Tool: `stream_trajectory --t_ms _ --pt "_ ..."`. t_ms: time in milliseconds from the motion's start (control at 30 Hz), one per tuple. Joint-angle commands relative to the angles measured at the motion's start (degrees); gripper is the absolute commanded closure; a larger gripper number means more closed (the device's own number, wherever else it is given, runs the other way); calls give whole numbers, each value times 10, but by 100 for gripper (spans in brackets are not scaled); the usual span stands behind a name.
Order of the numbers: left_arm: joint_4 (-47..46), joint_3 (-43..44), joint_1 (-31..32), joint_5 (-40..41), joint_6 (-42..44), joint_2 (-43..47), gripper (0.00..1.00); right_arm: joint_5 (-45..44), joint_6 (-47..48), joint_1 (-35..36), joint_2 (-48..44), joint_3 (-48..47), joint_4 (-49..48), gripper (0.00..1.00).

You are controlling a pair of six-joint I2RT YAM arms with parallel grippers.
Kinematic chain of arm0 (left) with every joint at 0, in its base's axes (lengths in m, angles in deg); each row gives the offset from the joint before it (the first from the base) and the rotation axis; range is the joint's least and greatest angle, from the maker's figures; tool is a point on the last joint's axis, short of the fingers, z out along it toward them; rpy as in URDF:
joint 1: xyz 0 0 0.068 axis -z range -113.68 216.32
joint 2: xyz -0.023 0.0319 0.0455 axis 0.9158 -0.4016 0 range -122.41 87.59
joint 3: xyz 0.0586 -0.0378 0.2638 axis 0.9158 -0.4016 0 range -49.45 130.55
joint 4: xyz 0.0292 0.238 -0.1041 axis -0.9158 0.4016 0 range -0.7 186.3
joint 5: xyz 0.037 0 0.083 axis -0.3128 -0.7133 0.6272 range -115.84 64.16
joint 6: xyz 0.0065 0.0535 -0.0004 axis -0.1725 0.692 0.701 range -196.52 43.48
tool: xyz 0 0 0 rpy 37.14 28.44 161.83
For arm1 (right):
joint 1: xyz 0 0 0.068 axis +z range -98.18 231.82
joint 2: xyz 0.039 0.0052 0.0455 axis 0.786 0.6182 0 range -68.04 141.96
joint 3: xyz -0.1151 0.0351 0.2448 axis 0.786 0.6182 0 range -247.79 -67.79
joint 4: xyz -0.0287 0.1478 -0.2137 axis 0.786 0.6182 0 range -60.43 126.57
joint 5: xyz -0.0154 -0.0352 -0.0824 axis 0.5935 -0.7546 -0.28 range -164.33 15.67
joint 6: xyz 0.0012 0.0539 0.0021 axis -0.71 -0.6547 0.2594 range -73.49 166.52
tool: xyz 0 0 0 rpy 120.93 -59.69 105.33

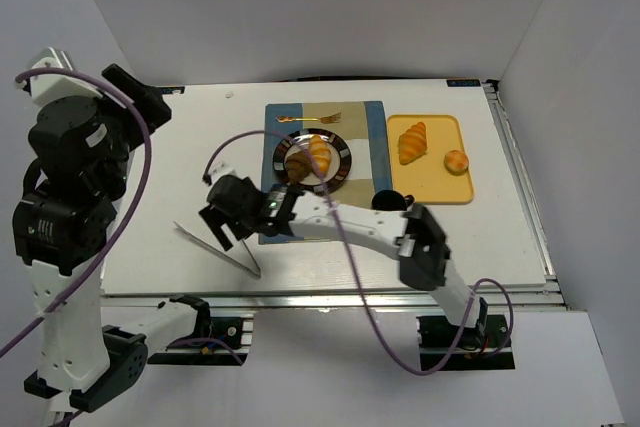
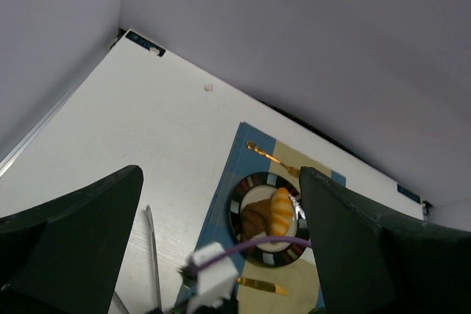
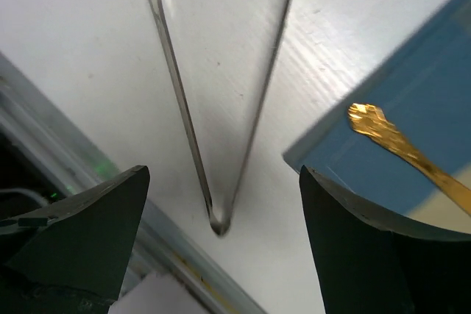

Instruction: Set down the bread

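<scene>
A striped-rim plate on the blue placemat carries a golden croissant and a darker brown bread. In the left wrist view the same plate shows the croissant beside the brown bread. Another croissant and a small round bun lie on the yellow tray. My right gripper is open and low over metal tongs lying on the table; their hinge end lies between the fingers, untouched. My left gripper is open, raised at the far left.
A gold fork lies on the mat behind the plate, and a gold knife in front of it. The right arm's purple cable loops over the mat. The table's near rail runs just below the tongs. White walls enclose the table.
</scene>
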Motion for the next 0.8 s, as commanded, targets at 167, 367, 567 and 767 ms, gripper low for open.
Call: stream_trajectory --t_ms 167,367,567,767 --pt "-58 -42 -1 50 8 14 2 -55 -70 -127 -417 300 48 11" --pt "-72 -115 -1 65 1 8 2 -99 -79 -215 -616 378 90 11" --pt "-93 -137 -1 22 -10 -42 2 -168 -108 -224 -657 373 160 11" --pt "-103 -146 -2 2 -18 -66 2 -142 -101 -224 -645 405 136 11"
